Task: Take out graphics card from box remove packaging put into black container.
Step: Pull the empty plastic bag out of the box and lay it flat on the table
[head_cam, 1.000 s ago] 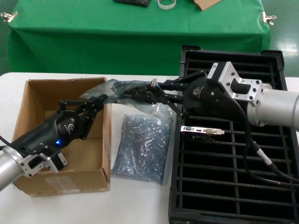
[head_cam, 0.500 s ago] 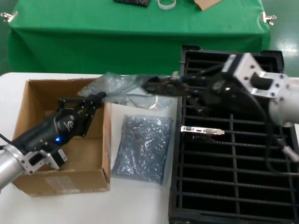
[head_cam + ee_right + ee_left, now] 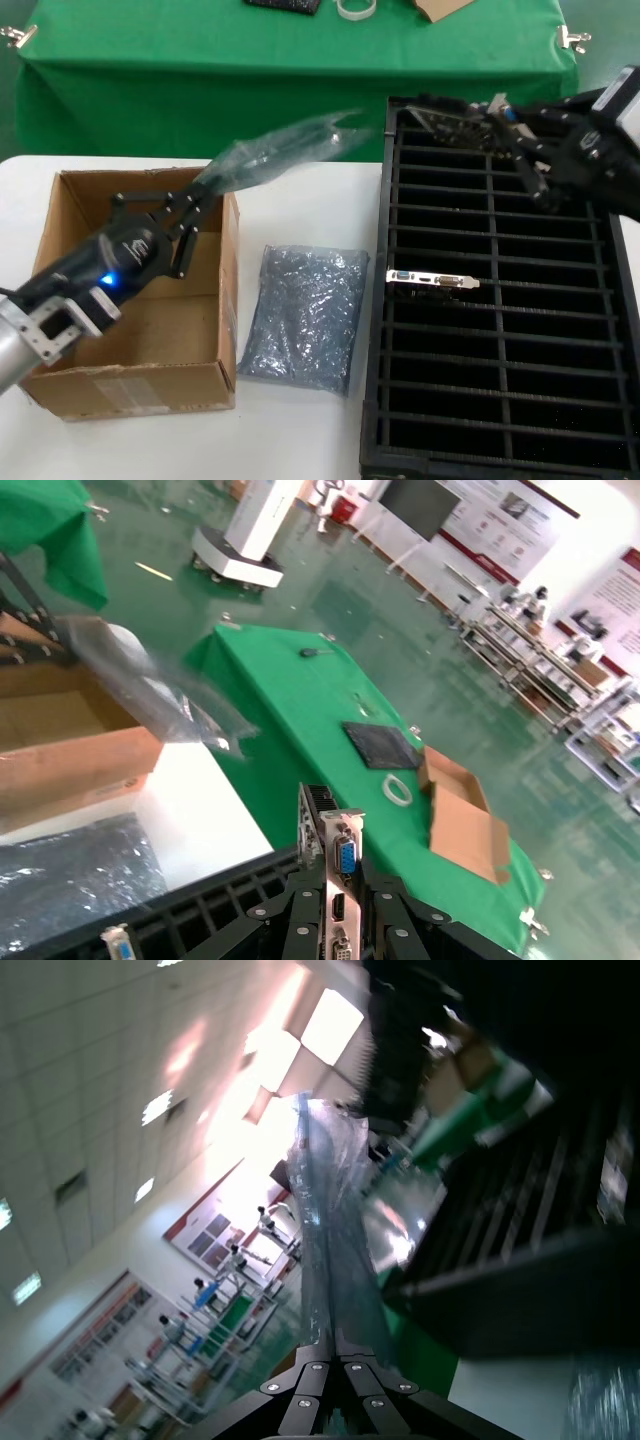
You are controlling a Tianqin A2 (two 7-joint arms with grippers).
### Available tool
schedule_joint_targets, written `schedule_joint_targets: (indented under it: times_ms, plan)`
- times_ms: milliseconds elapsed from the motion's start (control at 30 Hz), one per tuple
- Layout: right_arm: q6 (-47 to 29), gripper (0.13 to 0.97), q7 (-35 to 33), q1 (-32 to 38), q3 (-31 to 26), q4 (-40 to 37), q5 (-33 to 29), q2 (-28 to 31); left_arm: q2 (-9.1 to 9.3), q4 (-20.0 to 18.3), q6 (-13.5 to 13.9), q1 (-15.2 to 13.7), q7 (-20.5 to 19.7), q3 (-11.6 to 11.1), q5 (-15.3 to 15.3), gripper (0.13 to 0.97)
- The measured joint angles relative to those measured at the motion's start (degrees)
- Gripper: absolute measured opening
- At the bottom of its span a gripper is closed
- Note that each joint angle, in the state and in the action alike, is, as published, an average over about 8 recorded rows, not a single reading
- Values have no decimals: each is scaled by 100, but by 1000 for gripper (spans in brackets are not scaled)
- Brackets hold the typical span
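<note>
Holding the bare graphics card (image 3: 462, 118) over the top edge of the black container (image 3: 500, 330) at the upper right of the head view, the right gripper (image 3: 520, 135) is seen clamped on the card's bracket end; in the right wrist view the silver bracket with its blue port (image 3: 342, 858) stands upright between the fingers. The empty bag (image 3: 275, 150) is pinched by the left gripper (image 3: 185, 205) and trails up and to the right above the cardboard box (image 3: 75, 300) in the left half of the frame. Card and bag are well apart, so the unwrapping is judged done; the card is not yet slotted, and the bag is not yet put down. A second card (image 3: 432, 279) is already seated in a slot near the middle of the container, and another crinkled bag (image 3: 300, 315) lies on the white table (image 3: 300, 440) between box and container. A white label (image 3: 125, 393) is visible on the box's front side, but its writing cannot be read. No brand name is legible on the card.
</note>
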Motion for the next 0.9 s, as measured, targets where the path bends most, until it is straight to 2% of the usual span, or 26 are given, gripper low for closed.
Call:
schedule_joint_targets:
  times_ms: [300,400,467,633,767,900]
  plan:
    - [-449,186,193,43,181,121,-409,-150,-1152,-2053,607,287,-2067,-79,-950,139]
    - [-530,186,216,29,220,127,-517,-215,-1474,-2622,939,377,-2835,-65,-1242,139]
    - [-561,186,221,7,244,129,-582,-259,-1627,-2908,1204,428,-3344,-44,-1358,139]
    - [-579,186,196,-72,302,131,-718,-372,-1804,-3364,1951,565,-4534,1,-1352,139]
    - [-572,186,159,-133,338,131,-803,-467,-1789,-3578,2480,677,-5250,15,-1173,139]
    - [-598,186,133,-163,360,132,-883,-560,-1718,-3769,2923,738,-5783,19,-996,139]
